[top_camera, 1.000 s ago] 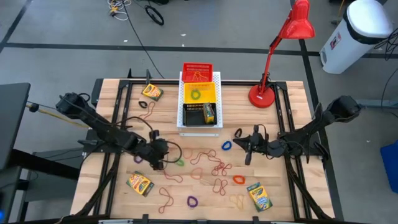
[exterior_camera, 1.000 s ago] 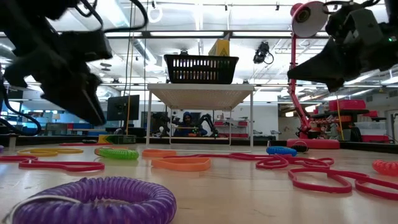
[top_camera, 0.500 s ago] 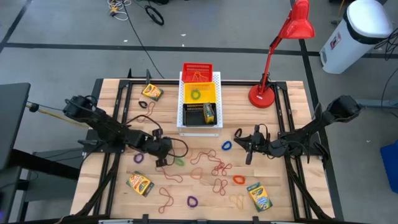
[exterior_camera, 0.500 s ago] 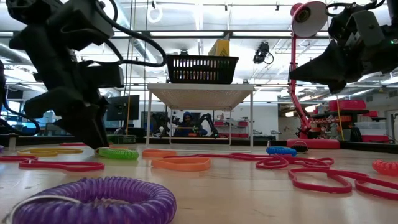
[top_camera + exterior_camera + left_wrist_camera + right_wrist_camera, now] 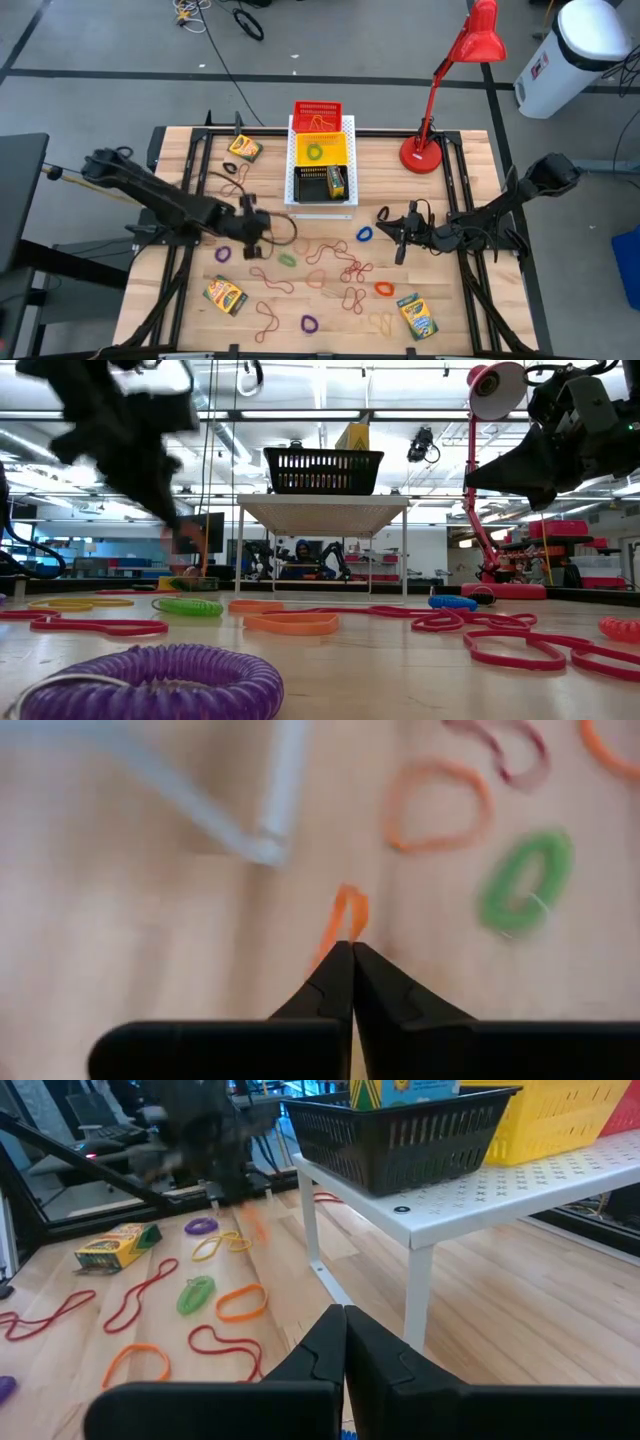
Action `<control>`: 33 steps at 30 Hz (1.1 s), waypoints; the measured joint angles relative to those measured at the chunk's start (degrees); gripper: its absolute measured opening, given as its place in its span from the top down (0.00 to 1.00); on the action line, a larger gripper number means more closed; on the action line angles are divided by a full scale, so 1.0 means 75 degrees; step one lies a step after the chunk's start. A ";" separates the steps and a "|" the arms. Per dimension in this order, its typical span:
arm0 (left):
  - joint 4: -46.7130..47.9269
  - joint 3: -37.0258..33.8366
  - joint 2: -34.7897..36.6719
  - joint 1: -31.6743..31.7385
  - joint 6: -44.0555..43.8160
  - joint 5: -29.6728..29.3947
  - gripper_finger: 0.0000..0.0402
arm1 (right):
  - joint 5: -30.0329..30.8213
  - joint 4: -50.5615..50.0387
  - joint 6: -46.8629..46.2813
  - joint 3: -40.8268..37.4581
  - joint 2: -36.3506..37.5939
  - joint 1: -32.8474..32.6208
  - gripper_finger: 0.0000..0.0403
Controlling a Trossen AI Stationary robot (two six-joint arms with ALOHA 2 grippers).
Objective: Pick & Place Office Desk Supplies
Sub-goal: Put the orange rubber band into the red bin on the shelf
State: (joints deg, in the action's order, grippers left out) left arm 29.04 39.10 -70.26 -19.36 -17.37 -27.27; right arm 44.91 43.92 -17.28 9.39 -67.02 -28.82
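My left gripper (image 5: 352,946) hangs above the table left of the white board's legs (image 5: 272,820), shut on a thin orange rubber band (image 5: 344,916). A green elastic loop (image 5: 524,880) and an orange band (image 5: 438,804) lie flat on the wood beneath it. My right gripper (image 5: 400,236) waits shut above the table's right half, with nothing in it. Crayon boxes lie at the far left (image 5: 243,149), near left (image 5: 225,295) and near right (image 5: 417,315). My left gripper pinches one end of the orange rubber band (image 5: 348,932) between its two fingertips. The fingers slant downward, coming from the table's left. The band's free loop sticks out past the tips, clear of the table.
A white perforated board (image 5: 348,128) at the far middle carries a red (image 5: 317,115), a yellow (image 5: 320,150) and a black basket (image 5: 322,185). A red desk lamp (image 5: 425,150) stands at the far right. Reddish bands (image 5: 345,272) and a purple loop (image 5: 150,680) are strewn across the middle.
My left gripper dipped to the table beside the green loop, took hold of the orange rubber band, then rose quickly and drew back toward the far edge. The band has come up off the table with it. My right gripper has kept still.
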 joint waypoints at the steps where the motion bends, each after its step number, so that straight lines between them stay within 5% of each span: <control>1: 0.0224 0.0140 0.0319 0.0014 0.0041 -0.0277 0.99 | 0.0000 0.0000 0.0000 0.0000 0.0000 0.0000 0.98; 7: 0.0835 0.0795 0.2008 0.0773 0.0873 -0.1546 0.99 | -0.0004 0.0000 0.0029 0.0000 0.0000 0.0009 0.98; 12: 0.0396 0.2060 0.2155 0.2635 0.2612 -0.0970 0.99 | -0.0003 0.0042 0.0020 0.0000 0.0000 0.0009 0.98; 21: -0.0211 0.4883 -0.0116 0.6134 0.3641 0.2254 0.99 | -0.0003 0.0055 0.0090 0.0000 0.0000 0.0009 0.98; 33: -0.0534 0.6308 -0.3329 0.7761 0.3829 0.3746 0.99 | -0.0003 0.0053 0.0361 0.0000 0.0000 0.0009 0.98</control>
State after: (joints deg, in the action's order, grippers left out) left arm 25.04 86.42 -95.24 38.85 11.34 0.82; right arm 44.88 44.32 -14.57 9.39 -67.02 -28.75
